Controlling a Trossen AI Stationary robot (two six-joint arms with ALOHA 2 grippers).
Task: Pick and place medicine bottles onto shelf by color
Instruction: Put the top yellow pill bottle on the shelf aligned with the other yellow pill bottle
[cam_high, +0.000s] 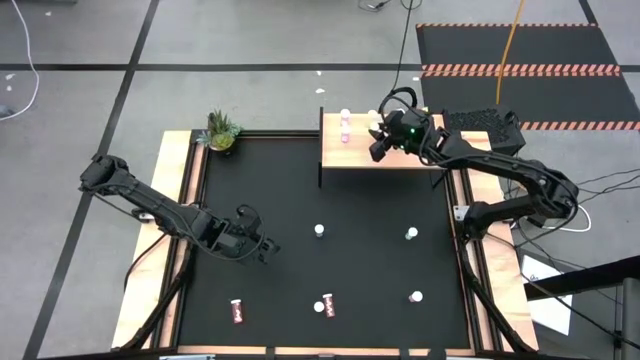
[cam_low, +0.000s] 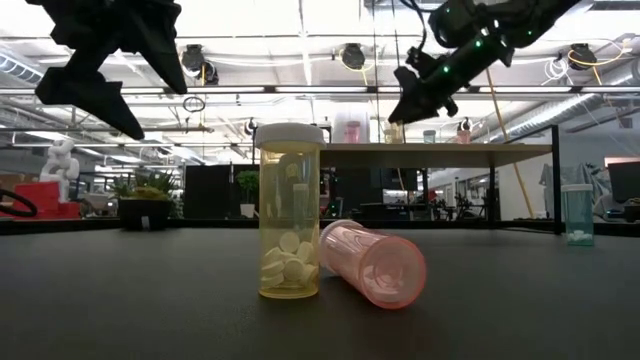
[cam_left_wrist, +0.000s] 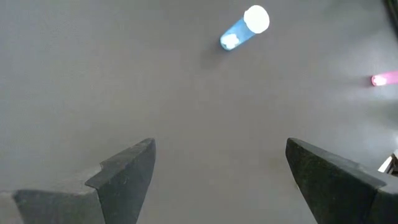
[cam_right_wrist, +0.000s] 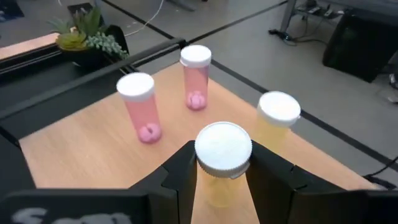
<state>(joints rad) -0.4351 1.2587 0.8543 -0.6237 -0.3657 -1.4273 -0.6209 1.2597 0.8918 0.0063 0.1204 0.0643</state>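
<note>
Right gripper: the right gripper (cam_right_wrist: 222, 180) hangs over the far right part of the shelf, its two dark fingers (cam_right_wrist: 177, 180) clamped on either side of a small yellow-bodied plastic bottle with a white ribbed cap (cam_right_wrist: 222, 149).
Held bottle: upright between the jaws; whether its base already rests on the wood I cannot tell.
Just beside the grip: a second yellow bottle with a white cap (cam_right_wrist: 278, 121) stands on the shelf, close to the held one.
Farther out from the grip: two pink bottles with white caps (cam_right_wrist: 142, 109), (cam_right_wrist: 196, 78) stand upright near each other, so a pink group and a yellow group are forming.
Shelf: the flat-topped light-wood rectangular platform (cam_high: 350, 155) sits at the far edge of the black tabletop (cam_high: 300, 250).
Left gripper: the left gripper (cam_left_wrist: 214, 180) hovers over the near left of the table with jaws spread wide and nothing in them; a teal-blue bottle (cam_left_wrist: 242, 28) stands well ahead of it.
Left on the table: several bottles remain scattered, among them a red one lying down (cam_high: 238, 312) and an upright yellow one beside a toppled pink one in the low view (cam_low: 290, 215).
Step in hand: placing the yellow bottle with its colour mate, by my reading.
Next move calls for: lowering until it stands, releasing, then lifting straight up so the neighbour is not knocked.
</note>
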